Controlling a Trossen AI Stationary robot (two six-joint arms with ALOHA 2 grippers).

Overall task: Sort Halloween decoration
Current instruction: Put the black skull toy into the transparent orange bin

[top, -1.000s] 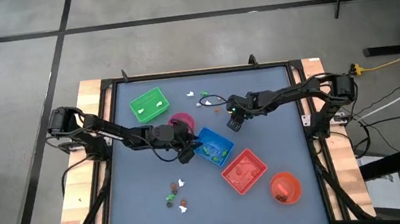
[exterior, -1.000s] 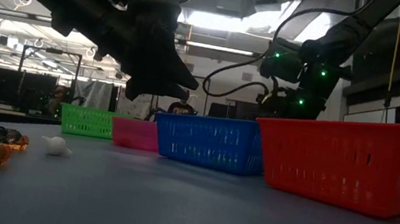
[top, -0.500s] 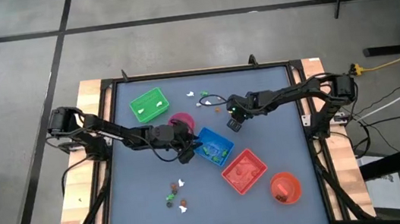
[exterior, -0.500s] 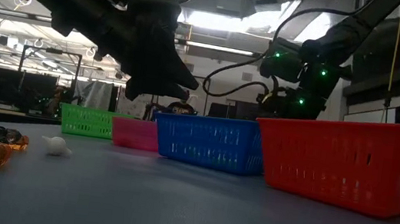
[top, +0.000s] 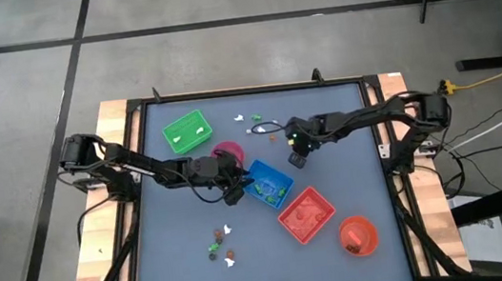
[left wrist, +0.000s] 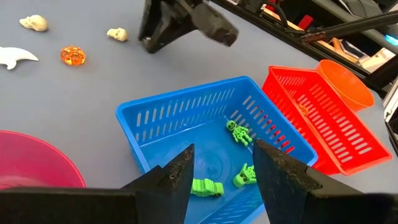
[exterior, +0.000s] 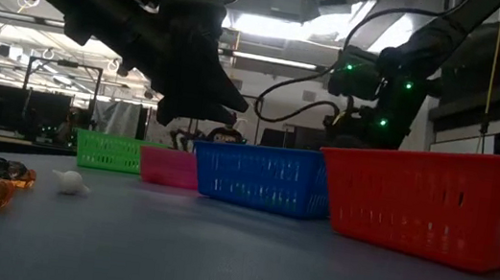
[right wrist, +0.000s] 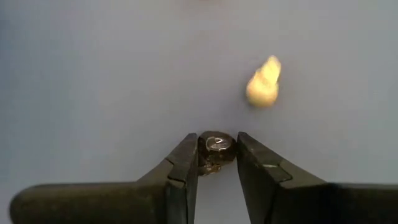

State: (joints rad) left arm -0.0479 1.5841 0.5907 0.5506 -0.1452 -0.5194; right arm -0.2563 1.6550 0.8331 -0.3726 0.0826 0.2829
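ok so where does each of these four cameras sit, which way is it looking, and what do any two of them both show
High: overhead, straight down on the table; both arms.
Low: table height, level across; arms overhead.
Left wrist: over the blue tray; left tool open.
Right wrist: facing the table; right tool shut on a dark trinket.
Shared: blue tray and red tray appear in the high, low and left wrist views.

Counts, high view. Square trays: three, namely green tray (top: 187, 131) nearest the tabletop's far-left corner, blue tray (top: 267, 184) mid-table, red tray (top: 306, 215) toward the near edge. Round bowls: two, namely pink bowl (top: 227, 151), orange bowl (top: 359, 235) nearest the near-right corner. Green figures (left wrist: 239, 133) in the blue tray: three, per left wrist view. Loose trinkets (top: 220, 243) by the near edge: about seven, too small to count surely.
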